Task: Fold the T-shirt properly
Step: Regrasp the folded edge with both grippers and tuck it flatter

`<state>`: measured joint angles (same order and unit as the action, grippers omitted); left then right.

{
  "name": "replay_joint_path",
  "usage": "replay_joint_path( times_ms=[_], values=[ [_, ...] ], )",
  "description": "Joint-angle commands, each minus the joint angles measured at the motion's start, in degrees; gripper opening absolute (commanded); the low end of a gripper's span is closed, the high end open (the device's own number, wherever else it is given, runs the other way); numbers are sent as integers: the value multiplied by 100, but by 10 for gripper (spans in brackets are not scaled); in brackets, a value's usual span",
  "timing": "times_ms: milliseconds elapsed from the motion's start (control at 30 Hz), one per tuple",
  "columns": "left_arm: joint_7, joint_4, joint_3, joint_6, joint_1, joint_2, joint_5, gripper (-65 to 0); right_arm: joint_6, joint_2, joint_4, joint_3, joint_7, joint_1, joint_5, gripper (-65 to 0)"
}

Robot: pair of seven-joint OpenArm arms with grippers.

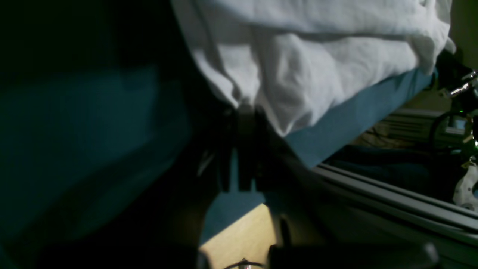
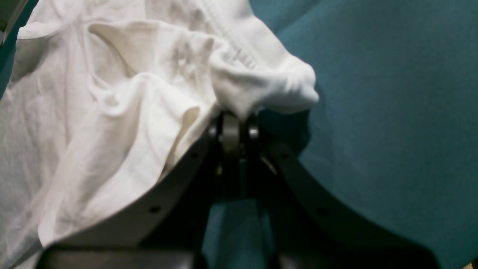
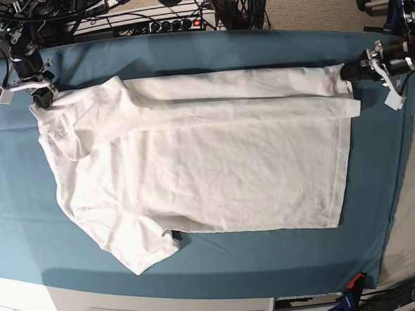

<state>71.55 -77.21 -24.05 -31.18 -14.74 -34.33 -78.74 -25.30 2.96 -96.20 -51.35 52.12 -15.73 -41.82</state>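
One white T-shirt (image 3: pixel 201 170) lies spread across the middle of the bench, its far long edge folded over toward the near side so a doubled band of cloth runs along the top. A short sleeve (image 3: pixel 139 248) sticks out at the near left, and the hem runs down the right side. The cloth is wrinkled, most of all near the shoulder at the far left.

At that far-left corner the right gripper (image 3: pixel 40 95) has its jaws pressed together on a bunched bit of the T-shirt; the right wrist view shows the fabric (image 2: pixel 261 89) puckered and gathered just at the jaw tips. At the far-right corner the left gripper (image 3: pixel 354 72) meets the folded edge of the shirt, jaws pinched shut on the cloth where it hangs in the left wrist view (image 1: pixel 246 102).

Under the garment a teal cloth (image 3: pixel 187 47) covers the bench. Cables and a power strip (image 3: pixel 164 21) lie beyond its far edge.
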Motion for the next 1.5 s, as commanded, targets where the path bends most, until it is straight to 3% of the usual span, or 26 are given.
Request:
replay_joint_path(
  times_ms=[0,400,667,1100,1467],
  values=[
    [-22,-70,-46,-44,28,-151,-142,-650,-42,85,-83,-35,-85,15,-57,-650],
    [63,-651,-50,-133,-442,-264,-136,-650,-44,258,-98,-50,46,-481,-105,-650],
    [46,-1263,-90,-149,-828,-267,181,-650,-61,258,-501,-52,90,-879,-205,-650],
    [50,-1305,-107,-103,-1165,-269,387,-650,-59,260,-1180,-131,109,-1471,-28,-650],
    [48,-1305,-1034,-83,-1226,-269,457,-650,-57,258,-1180,-271,125,-1683,-15,-650]
  ],
)
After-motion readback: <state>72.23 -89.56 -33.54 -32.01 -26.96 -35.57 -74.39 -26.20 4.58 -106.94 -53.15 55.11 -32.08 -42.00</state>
